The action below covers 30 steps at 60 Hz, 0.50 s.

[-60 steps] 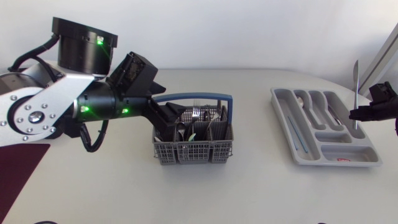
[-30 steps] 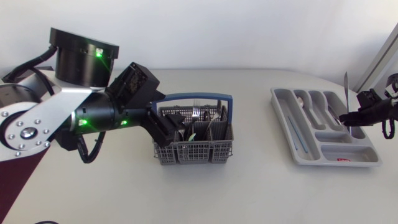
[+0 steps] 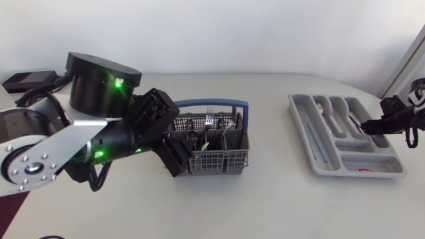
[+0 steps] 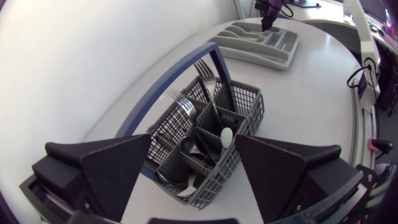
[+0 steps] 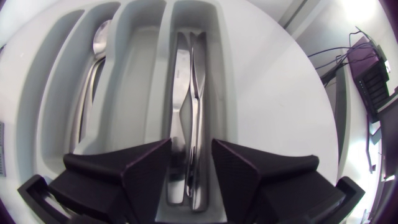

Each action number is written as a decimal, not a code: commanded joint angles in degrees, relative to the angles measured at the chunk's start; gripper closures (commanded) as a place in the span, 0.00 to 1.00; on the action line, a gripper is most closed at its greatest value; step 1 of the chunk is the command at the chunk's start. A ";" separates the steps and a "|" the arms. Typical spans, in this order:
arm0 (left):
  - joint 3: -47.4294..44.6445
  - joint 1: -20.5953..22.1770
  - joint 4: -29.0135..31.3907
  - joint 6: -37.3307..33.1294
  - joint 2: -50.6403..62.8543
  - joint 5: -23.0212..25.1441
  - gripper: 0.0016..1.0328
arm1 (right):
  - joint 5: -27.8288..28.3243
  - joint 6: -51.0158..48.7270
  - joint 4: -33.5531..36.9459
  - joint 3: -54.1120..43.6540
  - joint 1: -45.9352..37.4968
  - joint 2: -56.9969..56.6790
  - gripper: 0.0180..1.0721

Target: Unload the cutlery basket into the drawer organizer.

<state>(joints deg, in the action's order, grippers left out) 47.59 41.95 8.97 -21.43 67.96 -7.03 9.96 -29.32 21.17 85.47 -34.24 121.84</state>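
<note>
The grey mesh cutlery basket (image 3: 211, 162) with a blue handle (image 3: 219, 103) stands mid-table, holding forks and spoons. My left gripper (image 3: 177, 147) is at its left end, open; in the left wrist view the basket (image 4: 214, 124) lies just ahead of the wide-spread left gripper (image 4: 193, 140). The grey drawer organizer (image 3: 345, 169) is at the right. My right gripper (image 3: 374, 125) hovers low over its right long compartment. In the right wrist view the right gripper (image 5: 191, 145) is open above three knives (image 5: 189, 93) lying there. Spoons (image 5: 93, 56) fill another compartment.
A black flat box (image 3: 26, 80) lies at the table's back left. A dark red mat (image 3: 5, 202) shows at the front left edge. White tabletop stretches between basket and organizer (image 4: 261, 45).
My right gripper brought the upright knife down into the organizer's right compartment and opened its fingers off it. My left arm swung toward the front of the table, along the basket's left end.
</note>
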 commanded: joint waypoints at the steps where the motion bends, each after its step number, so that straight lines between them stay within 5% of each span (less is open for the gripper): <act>1: 0.04 2.43 0.87 -1.42 2.00 -2.55 0.09 | 0.33 1.46 -0.78 -3.91 0.31 -3.72 0.29; 30: 6.99 9.29 2.63 -2.12 12.19 -14.86 0.15 | -0.20 1.28 -9.04 -25.09 5.85 -24.02 0.26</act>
<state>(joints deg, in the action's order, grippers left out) 52.84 50.39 11.70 -22.55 78.24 -20.18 10.15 -28.69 12.99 63.75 -29.54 100.29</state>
